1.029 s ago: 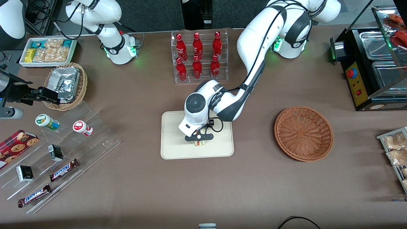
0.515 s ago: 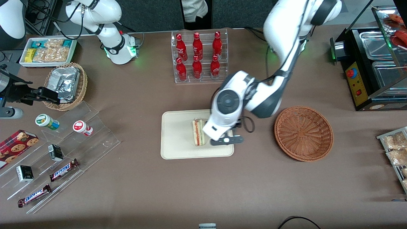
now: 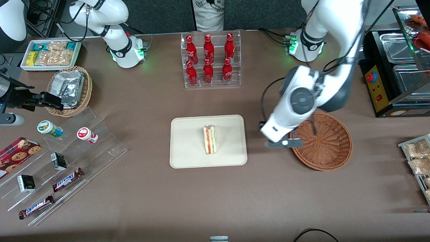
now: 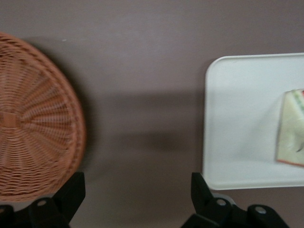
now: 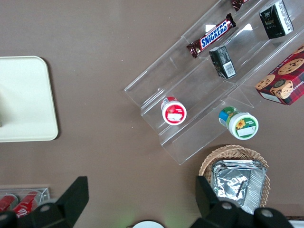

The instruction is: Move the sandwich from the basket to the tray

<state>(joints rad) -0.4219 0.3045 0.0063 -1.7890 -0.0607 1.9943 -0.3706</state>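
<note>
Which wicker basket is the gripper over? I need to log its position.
The reddish-brown, empty basket; the open gripper hangs at its rim. The tan basket holds foil packs.

Even, bright overhead light. The gripper hangs above the table between tray and basket, throwing a soft shadow on the table. The left wrist view is fairly sharp, the sandwich cut off by the picture's edge. Green glow marks the arm base.
</note>
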